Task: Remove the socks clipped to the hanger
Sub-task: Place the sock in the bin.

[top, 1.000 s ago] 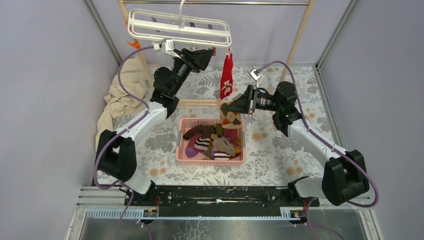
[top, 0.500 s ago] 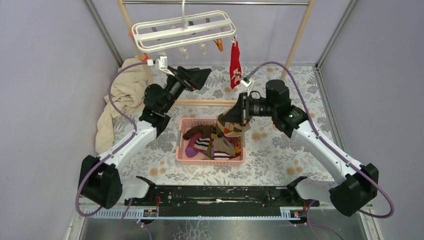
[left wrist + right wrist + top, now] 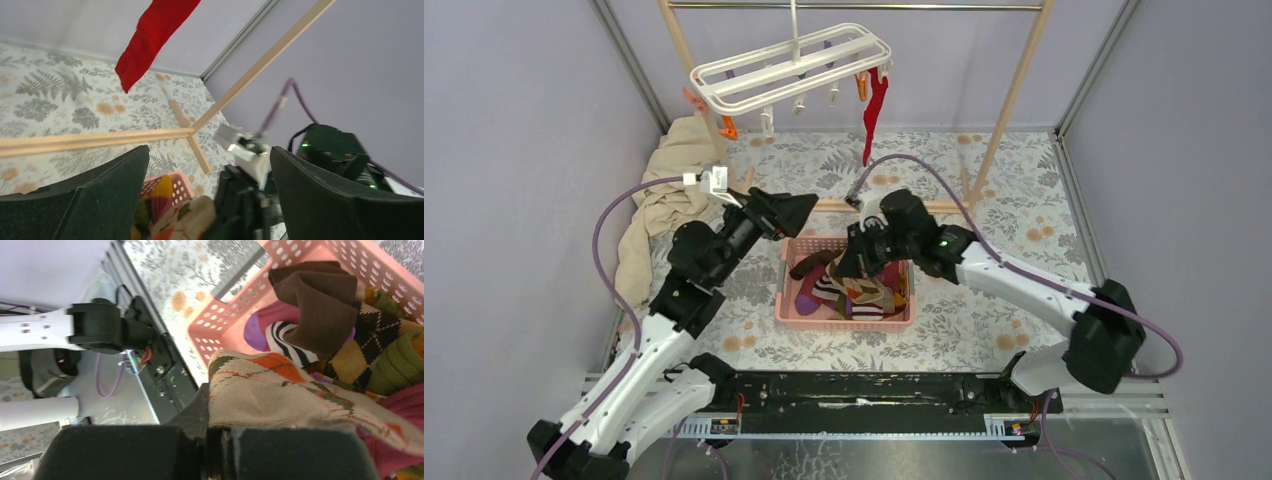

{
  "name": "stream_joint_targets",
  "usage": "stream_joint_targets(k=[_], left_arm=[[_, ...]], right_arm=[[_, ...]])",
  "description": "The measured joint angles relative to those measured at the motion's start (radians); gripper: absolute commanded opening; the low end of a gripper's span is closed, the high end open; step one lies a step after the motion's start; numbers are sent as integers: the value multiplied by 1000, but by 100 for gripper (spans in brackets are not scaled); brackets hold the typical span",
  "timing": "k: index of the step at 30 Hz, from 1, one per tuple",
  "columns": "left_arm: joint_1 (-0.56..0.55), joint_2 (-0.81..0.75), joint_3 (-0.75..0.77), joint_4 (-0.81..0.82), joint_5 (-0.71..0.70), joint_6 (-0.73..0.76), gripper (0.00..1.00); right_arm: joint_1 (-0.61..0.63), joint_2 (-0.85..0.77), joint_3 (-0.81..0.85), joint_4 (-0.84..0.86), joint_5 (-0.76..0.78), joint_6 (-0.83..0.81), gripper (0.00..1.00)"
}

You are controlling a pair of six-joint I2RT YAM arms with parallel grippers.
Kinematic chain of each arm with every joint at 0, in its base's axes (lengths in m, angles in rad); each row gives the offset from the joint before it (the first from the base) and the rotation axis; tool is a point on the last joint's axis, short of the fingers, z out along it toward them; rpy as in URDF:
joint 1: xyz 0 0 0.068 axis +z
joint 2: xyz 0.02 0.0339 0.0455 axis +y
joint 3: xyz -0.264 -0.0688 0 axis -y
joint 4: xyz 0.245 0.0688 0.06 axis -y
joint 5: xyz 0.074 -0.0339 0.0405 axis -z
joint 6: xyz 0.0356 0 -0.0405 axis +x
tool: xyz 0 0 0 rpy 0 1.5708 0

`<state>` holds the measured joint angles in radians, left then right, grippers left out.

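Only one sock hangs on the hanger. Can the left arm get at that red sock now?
Probably yes: the left tool is open and empty, with nothing between it and the red sock.

This is a robotics lab test cell, not a home. Plain lilac panel walls (image 3: 514,150) in aluminium framing (image 3: 629,70) box in a small bench (image 3: 994,310) under a fern-print cover. A left arm (image 3: 694,280) and a right arm (image 3: 1014,285) are bolted to a black rail (image 3: 854,390) at the bench's near edge, trailing purple cables (image 3: 904,158). Laundry things stand inside: a wooden-post rack (image 3: 1009,95), a white hanger (image 3: 789,65) and a pink basket (image 3: 844,320) of socks (image 3: 824,285).
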<state>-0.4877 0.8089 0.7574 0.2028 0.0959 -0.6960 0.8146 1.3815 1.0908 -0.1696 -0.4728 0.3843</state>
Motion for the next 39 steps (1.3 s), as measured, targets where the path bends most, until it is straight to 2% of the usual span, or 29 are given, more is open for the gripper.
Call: stream_joint_targets(k=[5, 11, 14, 19, 23, 28, 31, 34, 39], left_arm=[[-3, -118, -29, -161, -37, -1, 99], [-4, -201, -79, -267, -58, -10, 99], [-4, -214, -82, -299, -63, -10, 99], [-4, -218, -81, -339, -76, -9, 99], [-4, -209, -81, -341, -78, -9, 99], [-10, -186, -64, -335, -85, -8, 99], [-10, -169, -63, -337, -101, -4, 99], [-10, -134, -63, -340, -119, 3, 99], [-10, -73, -64, -347, -137, 7, 99]], right_arm=[[58, 182, 11, 56, 100, -8, 2], [122, 453, 119, 70, 211, -42, 9], [164, 540, 165, 74, 239, -53, 11], [213, 519, 165, 43, 256, -80, 47], [224, 379, 157, -10, 281, -105, 61], [219, 130, 131, -58, 365, -112, 61], [214, 60, 128, -65, 426, -122, 58], [188, 86, 140, -65, 465, -123, 56], [133, 246, 152, -58, 500, -122, 55]])
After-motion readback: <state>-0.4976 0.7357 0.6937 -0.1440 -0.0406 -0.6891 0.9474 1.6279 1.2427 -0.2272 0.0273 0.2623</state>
